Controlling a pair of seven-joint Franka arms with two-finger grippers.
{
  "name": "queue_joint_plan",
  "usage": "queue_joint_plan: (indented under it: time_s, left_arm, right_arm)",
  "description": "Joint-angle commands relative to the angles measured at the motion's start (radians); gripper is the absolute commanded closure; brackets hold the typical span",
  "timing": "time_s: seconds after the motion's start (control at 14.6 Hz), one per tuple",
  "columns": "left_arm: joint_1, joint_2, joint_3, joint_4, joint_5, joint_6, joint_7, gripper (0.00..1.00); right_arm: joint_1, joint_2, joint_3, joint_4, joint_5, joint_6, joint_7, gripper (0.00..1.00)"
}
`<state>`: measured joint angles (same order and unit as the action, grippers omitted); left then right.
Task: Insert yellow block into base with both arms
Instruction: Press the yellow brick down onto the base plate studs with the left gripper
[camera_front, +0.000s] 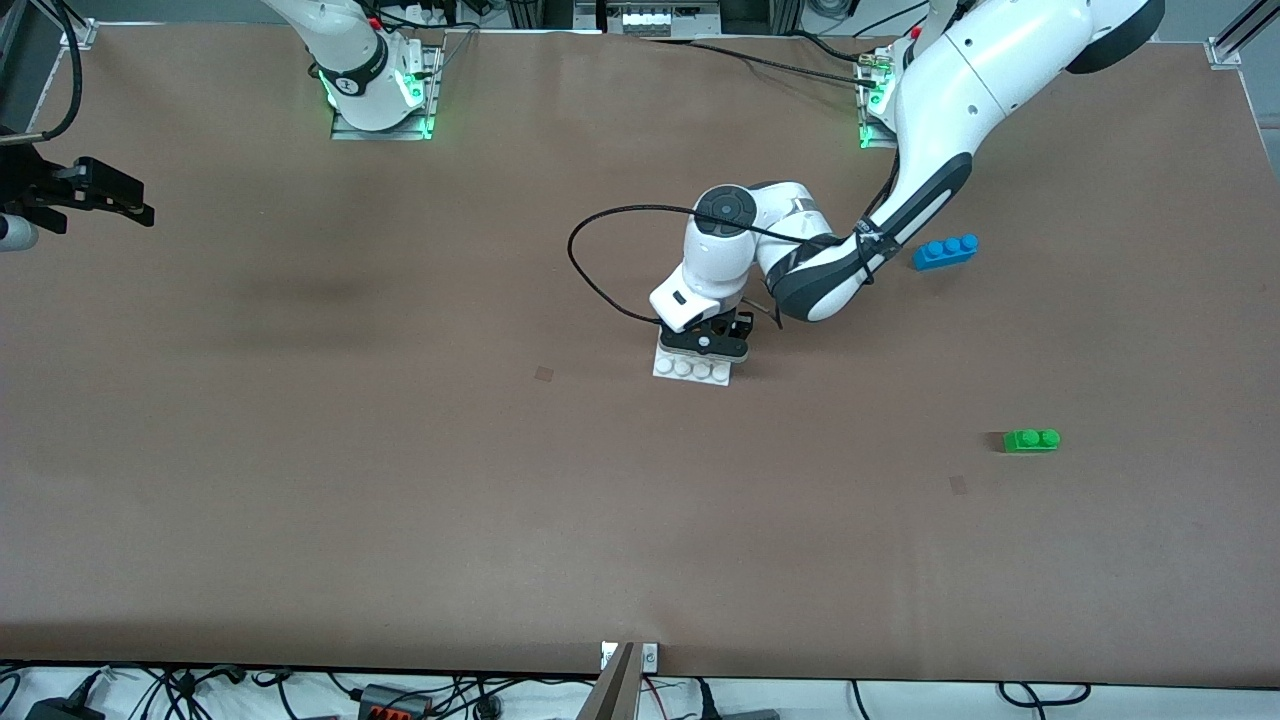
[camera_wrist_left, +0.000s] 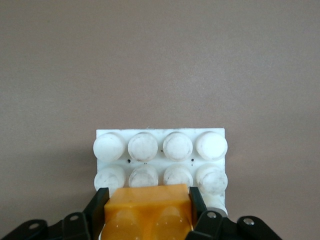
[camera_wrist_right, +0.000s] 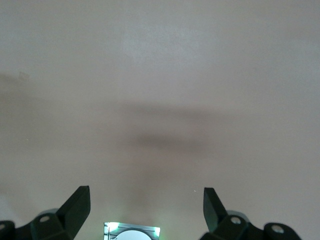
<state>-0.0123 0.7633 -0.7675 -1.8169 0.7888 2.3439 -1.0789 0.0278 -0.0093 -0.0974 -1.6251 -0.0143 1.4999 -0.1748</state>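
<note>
**Block over base, seating step in hand**

Right gripper (camera_front: 105, 200) waited at the right arm's end of the table, over bare table (camera_front: 400, 500), well apart from the work. Its fingers (camera_wrist_right: 75, 202) stood wide apart, holding and touching nothing.

Base (camera_front: 692, 368) lay near mid-table. Left gripper (camera_front: 706, 340) was down over the base's part farther from the front camera, fingers (camera_wrist_left: 100, 205) clamped on the sides of the block (camera_wrist_left: 147, 210). In the left wrist view the block sat over the base (camera_wrist_left: 160, 150), with two rows of studs showing uncovered ahead of it. Whether the block had seated on the studs, or only rested on them, could not be told.

Judgement: to seat it well, the block should stay square to the stud grid and be pressed straight down, no tilt. The base was loose on the table and might slide or tip under an off-centre push; the right gripper could brace it.

Blue brick (camera_front: 945, 251) and green brick (camera_front: 1031, 440) lay toward the left arm's end, well apart from the base.
</note>
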Motion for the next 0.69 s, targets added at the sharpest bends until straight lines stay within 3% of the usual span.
queue_joint_plan:
  time_s: [0.0,0.62]
  left_arm:
    - [0.014,0.030,0.001,-0.025,0.049,0.041,-0.065,0.62]
    - [0.038,-0.012,-0.015,-0.079,0.050,0.043,-0.085,0.62]
  right_arm:
    - [-0.006,0.000,-0.001,0.011,0.013,-0.013,0.001,0.00]
    - [-0.008,0.000,-0.001,0.011,0.013,-0.013,0.001,0.00]
